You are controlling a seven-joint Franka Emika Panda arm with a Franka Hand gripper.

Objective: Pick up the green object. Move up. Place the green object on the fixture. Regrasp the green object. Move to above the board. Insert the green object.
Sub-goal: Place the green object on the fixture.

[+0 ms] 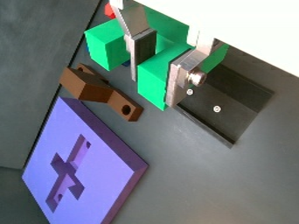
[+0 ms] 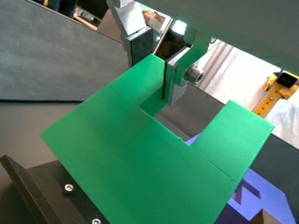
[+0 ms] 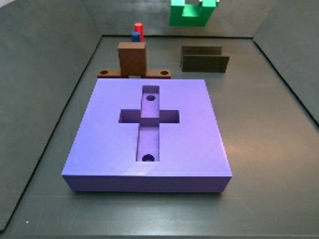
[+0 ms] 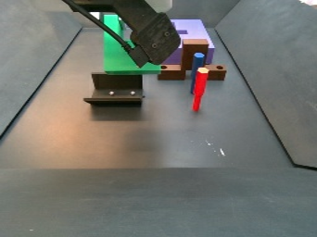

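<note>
My gripper (image 1: 158, 85) is shut on one prong of the green object (image 1: 107, 45): one dark pad sits in the notch, the other silver finger is on the prong's outer face. The green object fills a wrist view (image 2: 128, 149) below the gripper (image 2: 158, 74). In a side view the green object (image 3: 193, 10) hangs high, behind and above the fixture (image 3: 204, 60). In a side view the gripper (image 4: 155, 42) holds the green object (image 4: 120, 57) behind the fixture (image 4: 114, 91). The fixture (image 1: 239, 96) lies just beside the held block. The board (image 3: 174, 121) lies flat, with its cross-shaped recess bare.
An upright brown block (image 3: 132, 58) with flat lugs stands at the board's far end; it also shows in a wrist view (image 1: 100, 90). A small red peg and a small blue peg (image 4: 198, 85) stand near the brown block (image 4: 209, 71). Dark walls enclose the floor.
</note>
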